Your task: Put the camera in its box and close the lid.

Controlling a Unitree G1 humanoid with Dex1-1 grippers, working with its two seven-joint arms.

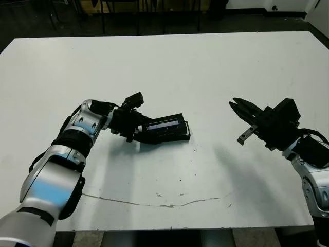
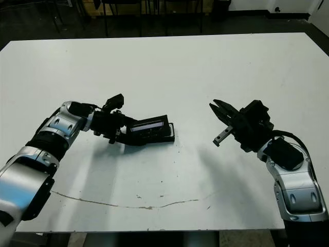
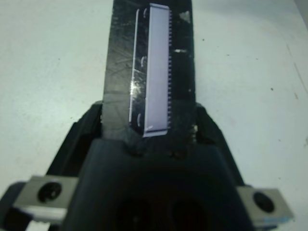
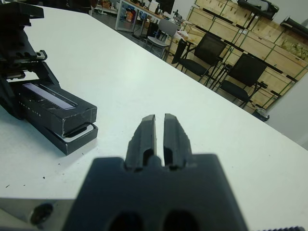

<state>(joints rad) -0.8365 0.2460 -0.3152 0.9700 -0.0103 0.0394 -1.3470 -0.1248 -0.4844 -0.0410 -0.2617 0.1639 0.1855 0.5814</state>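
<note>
Head views, left to right. Left arm enters from the lower left of the frame and reaches toward centre. Left pincer sits left of centre, clenched on one short end of the lid. Left wrist view confirms: the lid runs straight out from between the black fingers, which press on both of its long sides; the greyish glossy strip faces the lens.

The lid is tilted: the held end is lower, the far end is raised off the box. The box lies just left of frame centre on the white tabletop, mostly covered by the lid. Only a black edge of the box shows under and beside the lid. Right wrist view shows the same stack: the lid sits askew over the box, with a gap at the near corner, so not fully seated.

Camera: not visible in any view; cannot tell whether it is inside the box.

Right of centre: bare tabletop, with a thin scratch line low in the frame.

Right pincer hovers above the tabletop at right, well apart from the box, holding nothing. In the right wrist view the fingertips stand almost together, with a thin slit between them.
</note>
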